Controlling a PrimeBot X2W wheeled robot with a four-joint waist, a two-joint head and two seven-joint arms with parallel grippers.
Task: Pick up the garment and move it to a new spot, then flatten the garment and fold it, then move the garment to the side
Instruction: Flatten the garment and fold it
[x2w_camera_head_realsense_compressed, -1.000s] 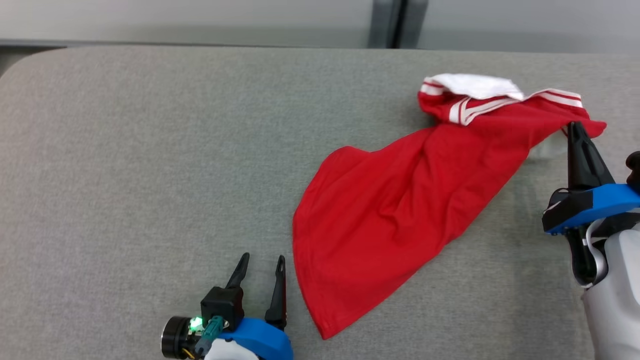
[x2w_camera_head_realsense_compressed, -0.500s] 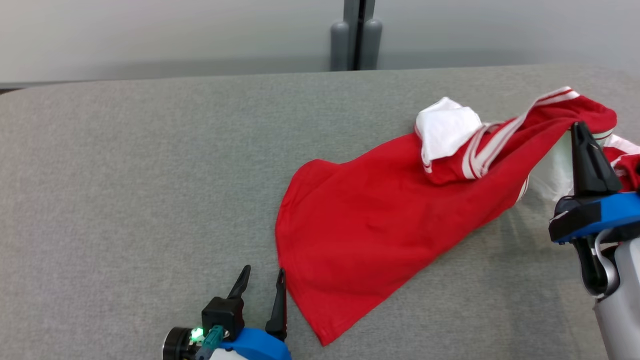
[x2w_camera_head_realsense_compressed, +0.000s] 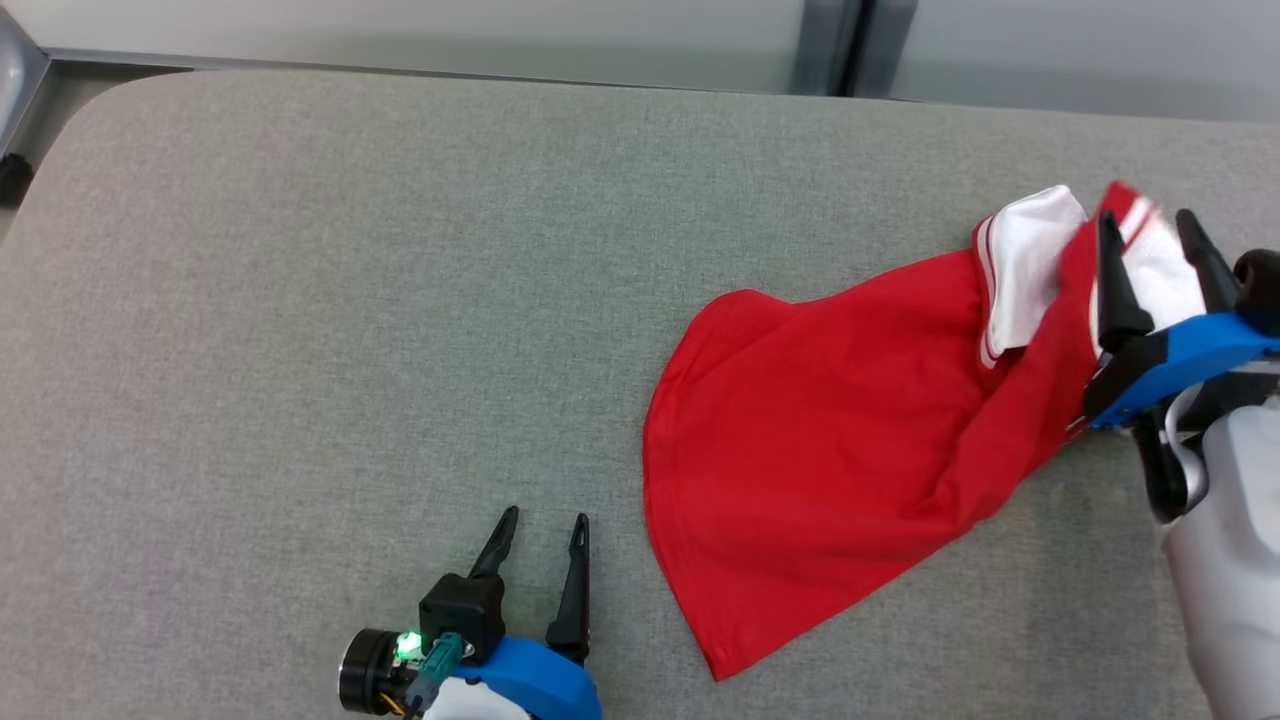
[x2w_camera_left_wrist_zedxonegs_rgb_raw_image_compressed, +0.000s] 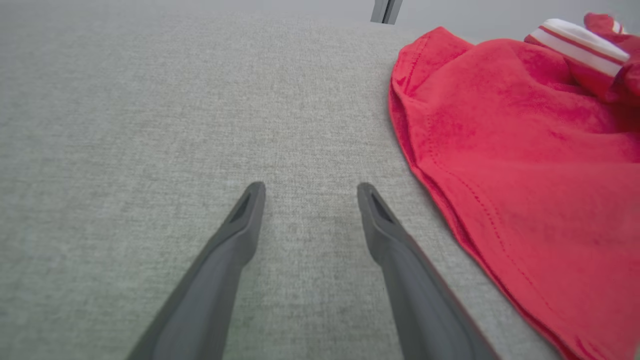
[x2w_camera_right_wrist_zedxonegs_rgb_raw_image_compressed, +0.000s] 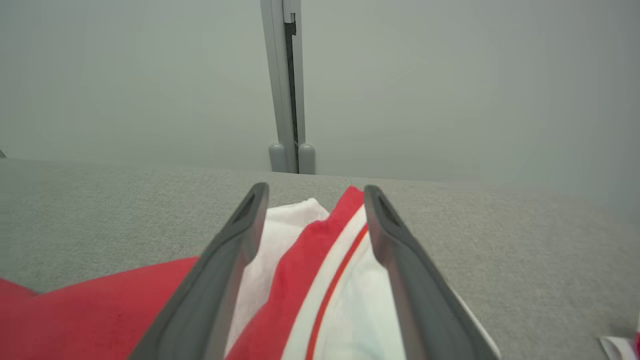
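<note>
I'm looking down on a grey, cloth-covered counter (x2w_camera_head_realsense_compressed: 300, 300) with a rounded far corner. Behind it is a pale wall (x2w_camera_right_wrist_zedxonegs_rgb_raw_image_compressed: 450, 75), broken by one vertical post (x2w_camera_right_wrist_zedxonegs_rgb_raw_image_compressed: 287, 85).

The garment (x2w_camera_head_realsense_compressed: 830, 440) is red and lies loosely bunched on the counter, just right of my left gripper (x2w_camera_head_realsense_compressed: 546, 516) and slightly ahead of it. Its lower hem comes to a point level with that gripper's body. From there the cloth spreads away towards my right gripper (x2w_camera_head_realsense_compressed: 1145, 217), where it gathers into folds with a white section (x2w_camera_head_realsense_compressed: 1025, 260) edged in red and white stripes.

My left gripper has its fingers spread apart and nothing between them. In the left wrist view (x2w_camera_left_wrist_zedxonegs_rgb_raw_image_compressed: 311, 185) both fingers hover over bare counter, and the garment's stitched hem (x2w_camera_left_wrist_zedxonegs_rgb_raw_image_compressed: 525, 175) runs past just to the right of the right-hand finger without touching it.

My right gripper also has its fingers spread wide. In the right wrist view (x2w_camera_right_wrist_zedxonegs_rgb_raw_image_compressed: 316, 187) the striped end of the garment (x2w_camera_right_wrist_zedxonegs_rgb_raw_image_compressed: 310, 280) sits in the gap between them. A red fold rises almost to the fingertips, with white cloth on either side of it. The fabric lies close against the inner faces of both fingers, but they are not pressed together on it. I cannot tell whether that end rests on the counter or hangs slightly above it.
</note>
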